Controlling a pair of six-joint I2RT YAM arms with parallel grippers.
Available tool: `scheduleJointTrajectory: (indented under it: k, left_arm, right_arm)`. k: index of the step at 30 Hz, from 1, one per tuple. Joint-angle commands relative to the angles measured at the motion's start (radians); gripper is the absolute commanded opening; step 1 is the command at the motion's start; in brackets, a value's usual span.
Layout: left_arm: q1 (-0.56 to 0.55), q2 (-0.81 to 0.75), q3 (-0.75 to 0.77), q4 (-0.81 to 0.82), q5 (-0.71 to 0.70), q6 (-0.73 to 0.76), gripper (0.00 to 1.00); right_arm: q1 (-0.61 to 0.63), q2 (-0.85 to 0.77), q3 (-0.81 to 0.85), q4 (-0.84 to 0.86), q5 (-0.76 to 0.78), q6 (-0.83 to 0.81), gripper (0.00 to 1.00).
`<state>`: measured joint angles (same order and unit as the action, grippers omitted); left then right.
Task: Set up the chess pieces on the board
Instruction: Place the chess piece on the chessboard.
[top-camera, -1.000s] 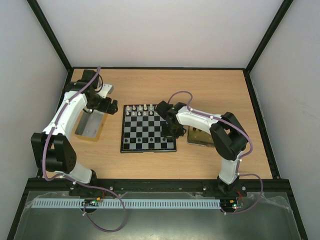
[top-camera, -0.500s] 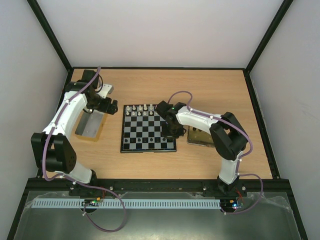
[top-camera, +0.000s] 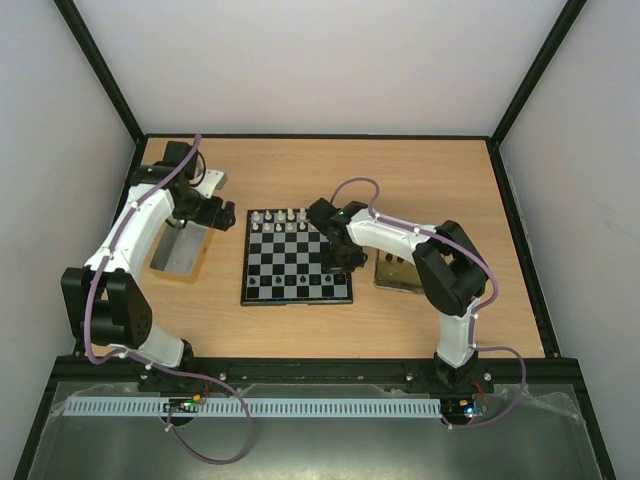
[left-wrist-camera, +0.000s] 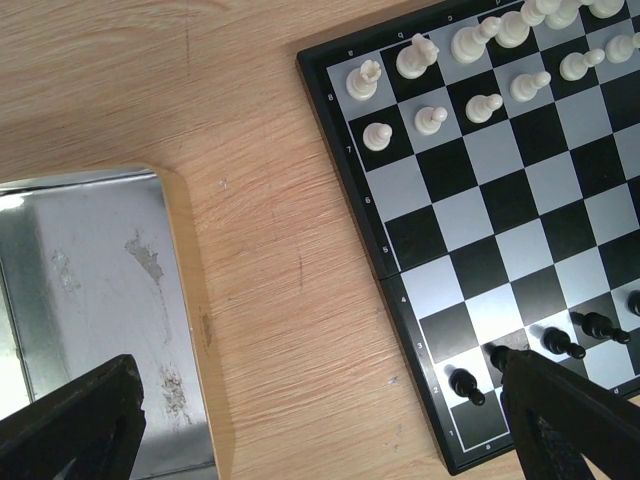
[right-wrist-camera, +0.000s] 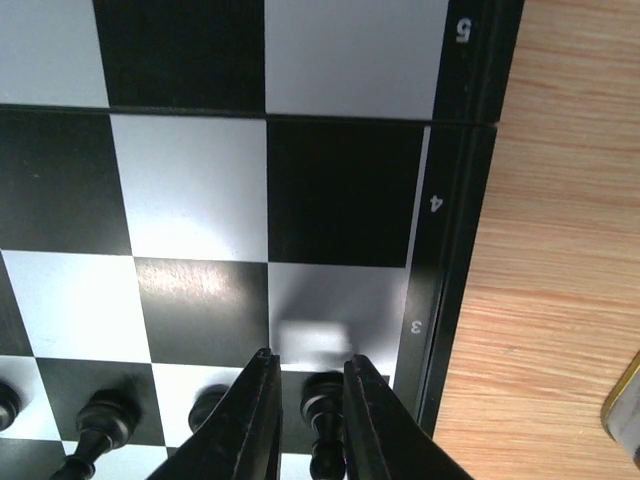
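The board (top-camera: 295, 258) lies in the middle of the table. White pieces (top-camera: 280, 220) fill its far rows. Several black pawns (top-camera: 290, 287) stand in a near row. My right gripper (top-camera: 337, 265) hangs over the board's near right corner. In the right wrist view its fingers (right-wrist-camera: 305, 365) straddle a black pawn (right-wrist-camera: 322, 400) standing on the last square of row 2; a thin gap shows on the pawn's left side. My left gripper (top-camera: 205, 212) is open and empty over bare table (left-wrist-camera: 320, 430), left of the board (left-wrist-camera: 520, 220).
A silver-grey metal tray (top-camera: 180, 250) lies left of the board, under my left arm, and shows in the left wrist view (left-wrist-camera: 90, 300). A gold tray (top-camera: 398, 272) lies just right of the board, under my right arm.
My right arm has shifted slightly towards the board, its gripper staying over the near right corner. The left arm has not moved.
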<state>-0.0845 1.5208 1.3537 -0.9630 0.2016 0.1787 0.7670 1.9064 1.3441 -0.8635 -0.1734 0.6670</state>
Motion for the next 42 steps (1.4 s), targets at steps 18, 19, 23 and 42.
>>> scheduleJointTrajectory:
  k: [18, 19, 23, 42]
  left_arm:
    - [0.005, -0.011, -0.001, -0.003, -0.007, -0.005, 0.97]
    - [0.005, -0.011, -0.003, -0.003, -0.007, -0.005, 0.97]
    - [0.005, -0.014, -0.006, -0.003, -0.007, -0.005, 0.97]
    - [0.005, -0.020, -0.007, -0.002, -0.007, -0.006, 0.97]
  right_arm:
    - [-0.007, -0.016, -0.039, -0.006, 0.014, -0.012, 0.11]
    - [-0.007, -0.018, -0.040, -0.005, 0.013, -0.010, 0.11]
    - [-0.007, -0.031, -0.053, -0.001, 0.009, -0.005, 0.10]
    - [-0.006, -0.028, -0.052, 0.003, -0.008, -0.006, 0.10]
